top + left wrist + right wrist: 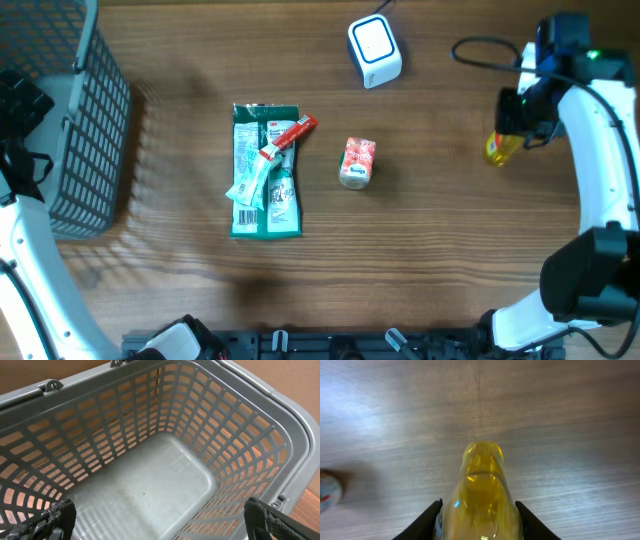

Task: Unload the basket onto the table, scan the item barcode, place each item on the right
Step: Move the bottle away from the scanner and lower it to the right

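Note:
My right gripper (479, 523) is shut on a clear bottle of yellow liquid (481, 485), with a black finger on each side of its body. Seen from overhead, this bottle (498, 148) hangs at the right of the table under the right gripper (512, 132), well right of and nearer than the white cube scanner (375, 50). No barcode shows on the bottle in any view. My left gripper (162, 521) is open with nothing between its fingers, above the floor of the grey basket (250, 435).
The grey basket (85, 120) stands at the table's left edge. A green packet (266, 190) with a red-and-white tube (287, 138) across it lies mid-table. A small red carton (357, 162) sits to its right. A black cable (480, 45) loops at the back right.

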